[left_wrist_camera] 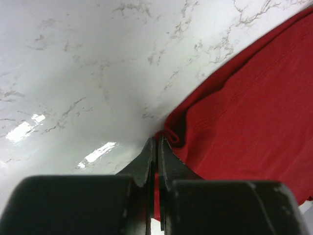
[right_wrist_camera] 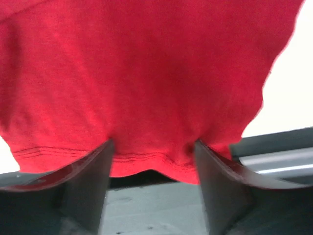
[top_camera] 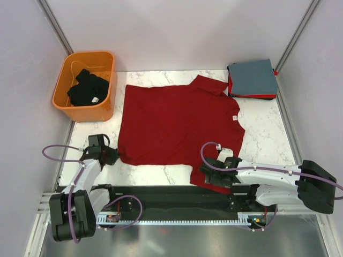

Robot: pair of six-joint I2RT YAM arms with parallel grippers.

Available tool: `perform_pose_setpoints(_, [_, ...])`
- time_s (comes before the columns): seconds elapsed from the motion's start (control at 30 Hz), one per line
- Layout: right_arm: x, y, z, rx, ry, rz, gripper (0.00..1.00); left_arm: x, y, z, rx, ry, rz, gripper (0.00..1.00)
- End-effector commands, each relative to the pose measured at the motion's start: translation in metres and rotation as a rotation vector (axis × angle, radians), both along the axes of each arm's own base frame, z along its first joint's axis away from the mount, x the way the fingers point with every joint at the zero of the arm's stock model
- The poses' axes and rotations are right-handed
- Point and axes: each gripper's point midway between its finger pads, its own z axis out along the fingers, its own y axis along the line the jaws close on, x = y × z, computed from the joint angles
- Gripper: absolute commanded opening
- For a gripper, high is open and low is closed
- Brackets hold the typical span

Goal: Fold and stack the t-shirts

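**A:** Top external view, and the dark red t-shirt (top_camera: 177, 126) lies spread flat across the middle of the marble table (top_camera: 262, 134), its small white tag (top_camera: 235, 118) out at three o'clock.

**B:** The left gripper (top_camera: 114, 156) is at the shirt's eight o'clock corner. On the left wrist camera it (left_wrist_camera: 157, 142) is clenched right on the rolled hem corner, a sliver of red showing between the fingers.

**A:** And the right gripper (top_camera: 206, 174) is down at five o'clock, on the near hem.

**B:** Its own camera shows it (right_wrist_camera: 152, 144) with the jaws standing apart and the hem hanging between them (cloth brushing both inner faces, nothing squeezed).

**A:** Around the table, the orange basket (top_camera: 64, 99) at ten o'clock holds the black t-shirt (top_camera: 86, 91), crumpled.

**B:** At two o'clock, the folded grey-blue t-shirt (top_camera: 253, 76) rests on top of a folded red t-shirt (top_camera: 231, 88), just beside the spread shirt's sleeve.
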Motion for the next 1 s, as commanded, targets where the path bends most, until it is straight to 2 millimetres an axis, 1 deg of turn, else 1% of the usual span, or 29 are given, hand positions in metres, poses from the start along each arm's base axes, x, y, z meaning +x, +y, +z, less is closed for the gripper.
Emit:
perform_pose_setpoints(0.0, [0.007,0.008,-0.011,0.014,-0.051,-0.063,0.68,-0.002,0.001,-0.005,0.012,-0.005,-0.036,0.02])
perform_pose_setpoints(0.03, [0.006,0.007,-0.013,0.009,-0.051,-0.065,0.58,-0.002,0.001,-0.005,0.013,-0.006,-0.037,0.02])
perform_pose_setpoints(0.13, [0.01,0.005,-0.015,0.005,-0.077,-0.068,0.4,-0.002,0.001,-0.005,0.009,-0.012,-0.045,0.02])
perform_pose_setpoints(0.17, [0.012,0.005,-0.013,0.012,-0.089,-0.064,0.27,-0.001,0.001,-0.004,0.008,-0.014,-0.046,0.02])
perform_pose_setpoints(0.2, [0.013,0.003,-0.011,0.005,-0.099,-0.068,0.24,-0.001,0.0,-0.004,0.006,-0.014,-0.049,0.02])
perform_pose_setpoints(0.23, [0.013,0.002,-0.01,0.003,-0.103,-0.073,0.22,0.0,0.0,-0.003,0.009,-0.019,-0.056,0.02])
perform_pose_setpoints(0.3, [0.013,0.0,-0.004,0.004,-0.108,-0.071,0.22,-0.001,-0.001,0.003,0.013,-0.019,-0.075,0.02])
perform_pose_setpoints(0.33, [0.014,0.003,0.002,0.017,-0.113,-0.071,0.22,0.002,0.001,0.012,0.03,-0.041,-0.083,0.02])
perform_pose_setpoints(0.37, [0.012,0.0,0.005,0.004,-0.108,-0.066,0.2,-0.006,0.003,0.013,0.04,-0.008,-0.078,0.02])
perform_pose_setpoints(0.4, [0.012,0.0,0.009,0.007,-0.112,-0.068,0.17,-0.006,0.004,0.018,0.051,-0.013,-0.084,0.02])
perform_pose_setpoints(0.43, [0.013,0.004,0.018,0.029,-0.123,-0.068,0.09,-0.003,0.005,0.028,0.064,-0.039,-0.083,0.02])
perform_pose_setpoints(0.5, [0.012,0.005,0.028,0.037,-0.128,-0.062,0.0,-0.005,0.005,0.044,0.079,-0.083,-0.098,0.02])
perform_pose_setpoints(0.53, [0.017,0.011,0.04,0.069,-0.15,-0.064,0.0,-0.003,0.005,0.055,0.088,-0.11,-0.106,0.02])
perform_pose_setpoints(0.57, [0.018,0.01,0.047,0.068,-0.162,-0.065,0.0,-0.002,0.004,0.065,0.094,-0.141,-0.114,0.02])
perform_pose_setpoints(0.6, [0.021,0.009,0.055,0.065,-0.181,-0.059,0.0,-0.004,0.003,0.067,0.097,-0.136,-0.13,0.02])
perform_pose_setpoints(0.63, [0.032,0.014,0.073,0.074,-0.233,-0.067,0.0,-0.001,0.003,0.077,0.099,-0.155,-0.136,0.02])
perform_pose_setpoints(0.67, [0.034,0.006,0.081,0.033,-0.248,-0.067,0.0,0.0,0.0,0.08,0.091,-0.155,-0.148,0.02])
perform_pose_setpoints(0.7, [0.038,0.005,0.09,0.013,-0.267,-0.058,0.0,-0.002,0.0,0.083,0.087,-0.147,-0.154,0.02])
perform_pose_setpoints(0.73, [0.046,0.012,0.107,0.02,-0.297,-0.061,0.0,0.002,-0.001,0.092,0.091,-0.162,-0.161,0.02])
perform_pose_setpoints(0.77, [0.053,0.006,0.116,-0.027,-0.333,-0.059,0.0,0.004,-0.001,0.095,0.088,-0.163,-0.167,0.02])
perform_pose_setpoints(0.8, [0.057,0.006,0.124,-0.046,-0.353,-0.047,0.0,0.006,0.0,0.099,0.095,-0.165,-0.171,0.02])
perform_pose_setpoints(0.83, [0.067,0.011,0.14,-0.045,-0.384,-0.055,0.0,0.011,0.001,0.108,0.105,-0.185,-0.173,0.02])
perform_pose_setpoints(0.87, [0.073,0.007,0.147,-0.077,-0.41,-0.057,0.0,0.013,0.002,0.112,0.109,-0.186,-0.177,0.02])
perform_pose_setpoints(0.9, [0.079,0.007,0.154,-0.089,-0.427,-0.059,0.0,0.016,0.003,0.114,0.122,-0.182,-0.195,0.02])
perform_pose_setpoints(0.93, [0.09,0.004,0.162,-0.114,-0.436,-0.064,0.0,0.023,0.005,0.117,0.128,-0.172,-0.201,0.02])
perform_pose_setpoints(0.97, [0.098,0.002,0.165,-0.128,-0.448,-0.069,0.0,0.026,0.006,0.117,0.134,-0.158,-0.209,0.02])
